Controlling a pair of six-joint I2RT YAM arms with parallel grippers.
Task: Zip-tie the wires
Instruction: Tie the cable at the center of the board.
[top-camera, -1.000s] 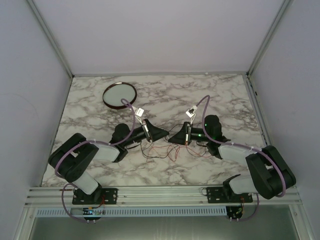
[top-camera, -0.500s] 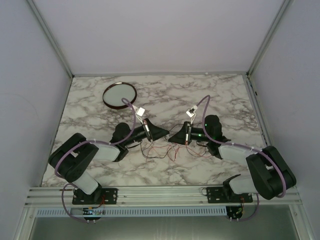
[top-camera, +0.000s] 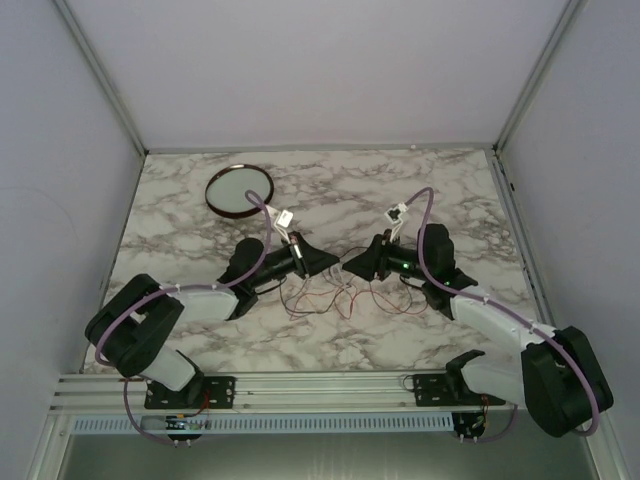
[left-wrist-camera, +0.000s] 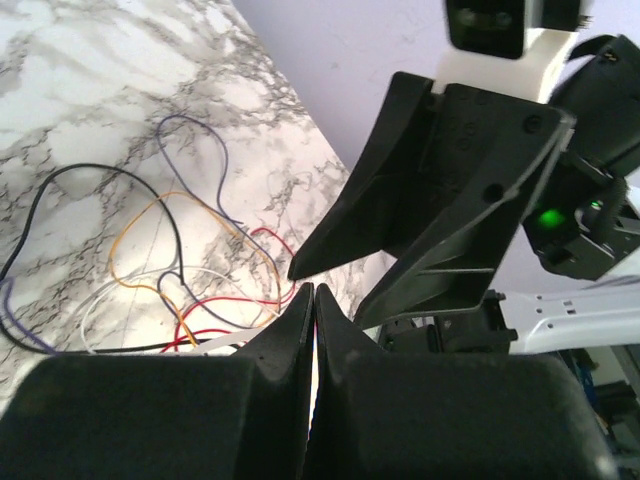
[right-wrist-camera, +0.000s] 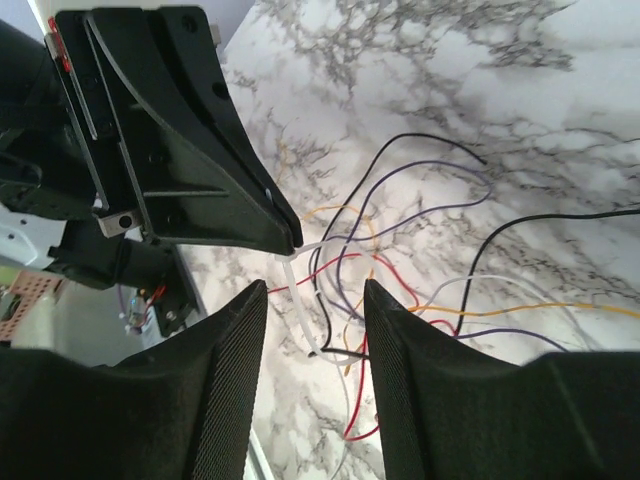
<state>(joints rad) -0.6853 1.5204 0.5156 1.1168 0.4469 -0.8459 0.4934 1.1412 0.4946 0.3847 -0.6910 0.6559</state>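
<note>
Dish (top-camera: 240, 190), round and dark-rimmed, is seen at the far left of the marble table (top-camera: 430, 190), well apart from the left gripper (top-camera: 333, 264) and back behind its wrist. The left gripper is stretched toward the middle of the table with its fingers (left-wrist-camera: 285, 340) pressed flat together, no gap being left between them. At their tip a white zip-tie strap (right-wrist-camera: 300, 300) is pinched. In the right wrist view the strap is seen to run from that tip down toward the table, in among the wires (top-camera: 318, 300).

The wires are spread loosely on the marble just below the tips of both grippers and a little toward the arms' bases. Thin strands in red, black, purple, orange and white can be made out, curled in overlapping loops. Whether any strand is caught along with the strap cannot be told.

Directly opposite, the right gripper (right-wrist-camera: 315, 287) is pointed at the left one, tip almost against tip; whether the two touch cannot be told. Its fingers are held apart with a clear gap, and nothing is gripped between them. The strap and a few strands are seen through that gap, lying beyond it rather than against the pads.
</note>
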